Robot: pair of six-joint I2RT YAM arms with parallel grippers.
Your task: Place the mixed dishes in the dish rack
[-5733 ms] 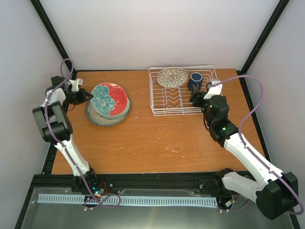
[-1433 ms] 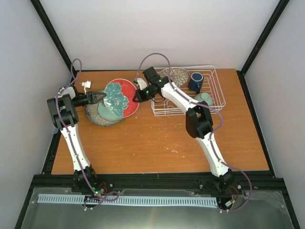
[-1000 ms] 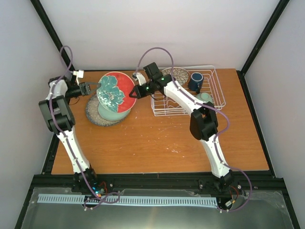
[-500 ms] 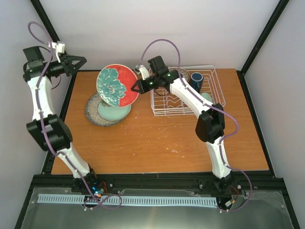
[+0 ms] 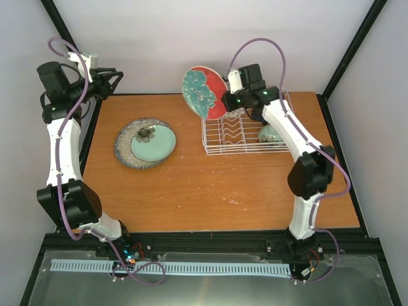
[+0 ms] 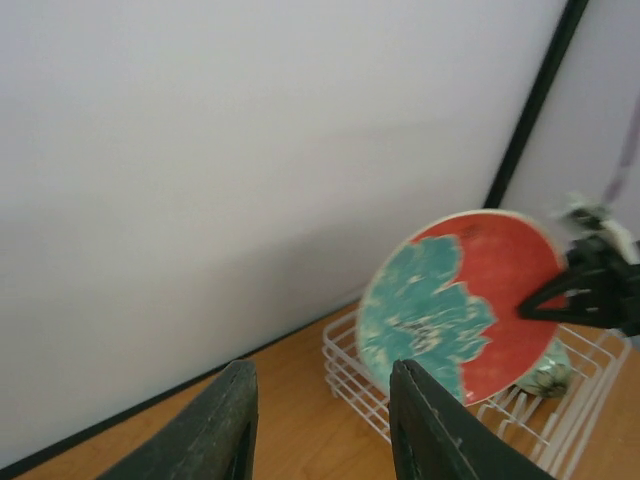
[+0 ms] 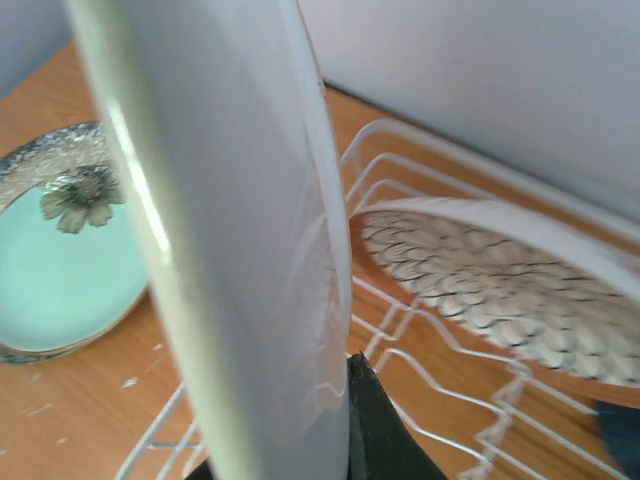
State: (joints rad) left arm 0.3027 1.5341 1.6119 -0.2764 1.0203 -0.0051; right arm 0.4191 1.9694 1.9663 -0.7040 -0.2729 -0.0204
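Observation:
My right gripper is shut on the rim of the red-rimmed teal plate, which it holds upright above the left end of the white wire dish rack. In the right wrist view the plate's white back fills the middle, and the petal-patterned plate stands in the rack behind it. A small pale green bowl lies in the rack. The pale green plate rests on the speckled grey plate. My left gripper hangs open and empty, high at the back left. The mug is mostly hidden.
Black frame posts run up the back corners, close to my raised left arm. White walls close in the table on three sides. The left wrist view looks across at the held plate and the rack.
My right gripper has carried the red-rimmed teal plate right and up, from beside the stacked plates to over the rack's left end. The left gripper has let go, opened wider and risen high.

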